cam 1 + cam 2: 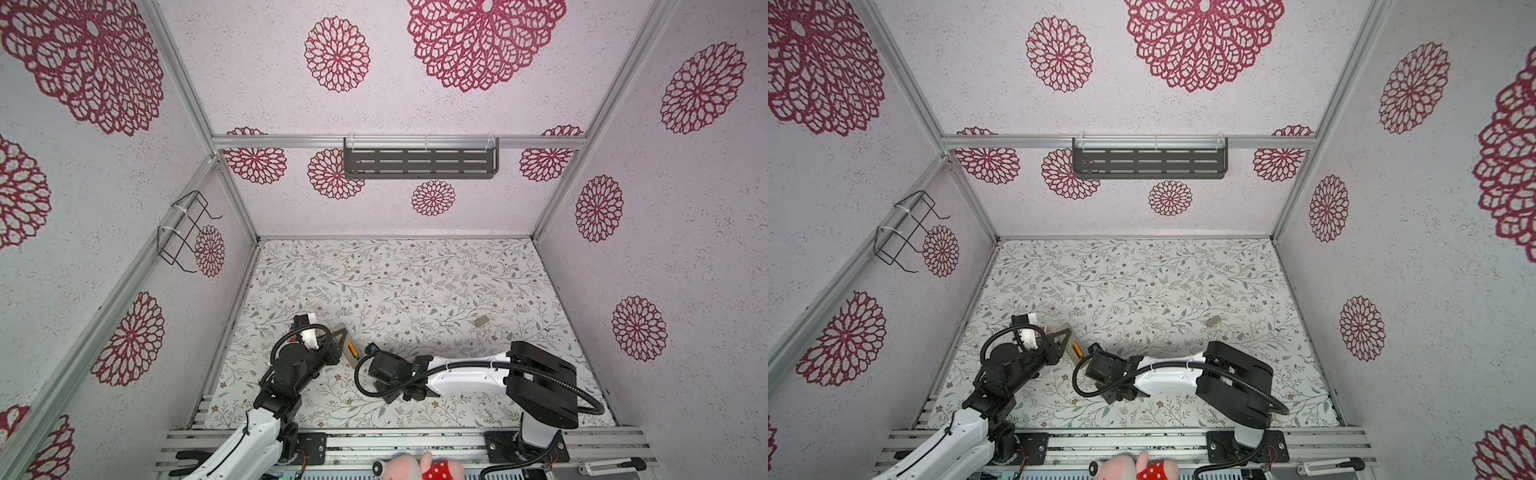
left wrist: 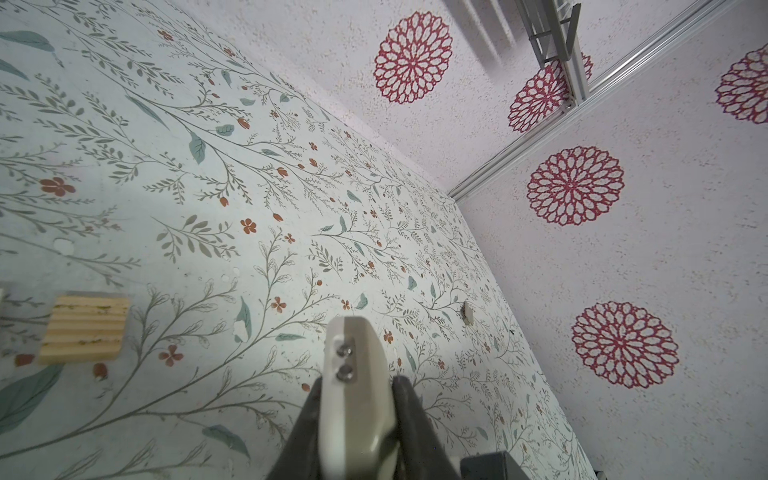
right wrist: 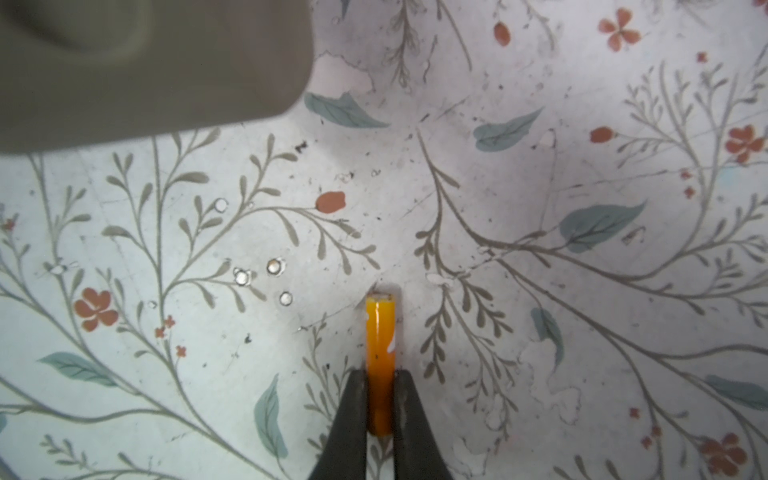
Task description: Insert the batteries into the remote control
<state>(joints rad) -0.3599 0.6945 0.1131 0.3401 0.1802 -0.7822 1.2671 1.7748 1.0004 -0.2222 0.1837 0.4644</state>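
My left gripper [image 2: 357, 382] [image 1: 338, 338] is shut on the remote control [image 2: 353, 419] [image 1: 353, 360] [image 1: 1077, 358] and holds it up off the table, beige-grey back outward. Two metal contacts show at its far end in the left wrist view. In both top views one orange battery [image 1: 352, 348] [image 1: 1076, 348] lies in the remote's open compartment. My right gripper [image 3: 380, 374] is shut on a second battery [image 3: 380, 332], orange with a pale metal tip, just above the table. A corner of the remote [image 3: 145, 62] looms blurred close to that gripper.
A ridged tan wooden block [image 2: 85, 328] lies on the floral table. A small grey piece [image 1: 482, 322] [image 2: 468, 312] rests further right. A black slotted shelf [image 1: 419, 162] hangs on the back wall and a wire basket [image 1: 187, 232] on the left wall. A plush toy [image 1: 419, 467] sits at the front rail.
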